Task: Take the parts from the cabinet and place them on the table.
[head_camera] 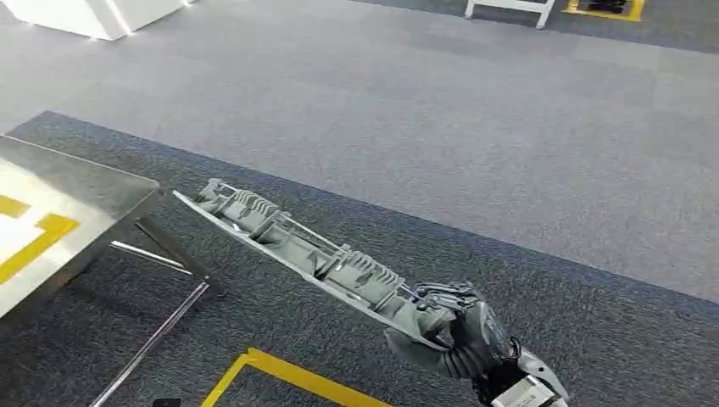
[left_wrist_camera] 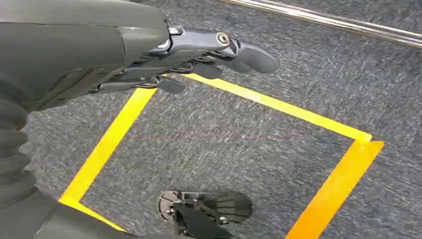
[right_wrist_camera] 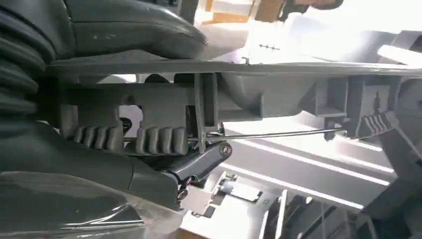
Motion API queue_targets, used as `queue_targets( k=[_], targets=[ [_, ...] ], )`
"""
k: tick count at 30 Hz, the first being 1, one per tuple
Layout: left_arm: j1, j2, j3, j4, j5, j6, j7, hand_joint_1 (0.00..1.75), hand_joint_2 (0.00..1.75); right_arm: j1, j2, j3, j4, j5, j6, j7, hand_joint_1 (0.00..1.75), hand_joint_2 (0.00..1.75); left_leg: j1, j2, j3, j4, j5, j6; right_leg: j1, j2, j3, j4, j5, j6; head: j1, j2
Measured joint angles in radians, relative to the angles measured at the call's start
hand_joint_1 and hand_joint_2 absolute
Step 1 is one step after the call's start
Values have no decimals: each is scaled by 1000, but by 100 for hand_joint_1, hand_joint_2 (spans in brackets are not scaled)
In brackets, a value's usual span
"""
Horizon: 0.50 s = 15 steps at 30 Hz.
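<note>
Right hand (head_camera: 462, 339) grips 1 end of the long grey part (head_camera: 297, 250), carried above the carpet, its far tip nearing the worktop (head_camera: 93, 191); placement remains. Left hand (left_wrist_camera: 199, 55) hangs empty, fingers apart.

The right robot hand (head_camera: 470, 335) grips one end of a long grey part (head_camera: 297, 250), thumb over its flat face and fingers under the ribbed side. The left robot hand (left_wrist_camera: 199, 50) hangs holding nothing, fingers loosely extended

Grey carpet (head_camera: 475, 127) – yellow floor tape (left_wrist_camera: 278, 105) – white bench (head_camera: 510, 8).
</note>
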Motion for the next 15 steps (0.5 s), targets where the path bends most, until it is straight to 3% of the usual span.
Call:
queue_targets(
  k=[1,2,3,4,5,7,8,9,11,12,13,15],
  targets=[
    [3,1,-1,0,0,0,0,0,175,-1,0,1,-2,1,3,0,175,175,-3,-12,-3,0,0,5,-2,-11,4,-3,0,4,1,0],
    [5,1,-1,0,-2,0,0,0,175,-2,0,3,-7,2,6,1,175,175,4,-24,6,-13,6,15,-3,-11,8,-2,-6,15,-1,0],
    [6,0,-2,0,-2,0,2,0,175,-5,0,5,-8,3,6,3,175,175,8,-32,11,-18,9,19,-7,45,-3,15,-21,19,4,0],
    [3,1,-2,0,-3,0,3,0,175,-6,0,6,-10,3,7,3,175,175,10,-41,10,-18,10,27,-10,85,-27,67,-53,18,5,0],
    [-1,3,-2,0,-3,1,3,0,175,-6,0,6,-10,3,9,2,175,175,11,-52,9,-18,11,29,-11,101,-63,144,-89,20,11,0],
    [-2,3,-6,0,-9,2,3,0,175,-8,-1,10,-10,8,17,7,175,175,10,-77,9,-16,11,29,-13,110,-145,297,-141,23,12,0],
    [-1,3,-10,0,-12,2,4,0,175,-8,-1,14,-10,13,19,10,175,175,10,-91,9,-15,11,29,-13,111,-165,321,-133,23,12,0],
    [-1,4,-15,0,-12,2,7,0,175,-10,-2,19,-10,17,21,11,175,175,11,-105,10,-15,10,29,-14,111,-159,293,-102,23,12,0],
    [-2,4,-21,0,-14,3,9,0,175,-20,-2,32,-10,27,23,13,175,175,15,-134,11,-10,8,24,-18,124,-93,134,-3,22,12,0],
    [-2,5,-25,0,-14,5,9,0,175,-26,-3,40,-10,31,23,13,175,175,17,-146,8,-5,4,18,-24,167,-55,48,33,24,13,0],
    [-4,5,-28,0,-15,7,11,0,175,-31,-5,48,-10,33,23,13,175,175,11,-155,1,4,1,11,-28,203,-43,23,12,23,13,0],
    [-3,5,-39,0,-21,15,18,0,175,-36,-6,66,-11,38,24,14,175,175,18,-178,-10,3,8,-2,-23,187,-35,22,12,15,13,0]
  ],
)
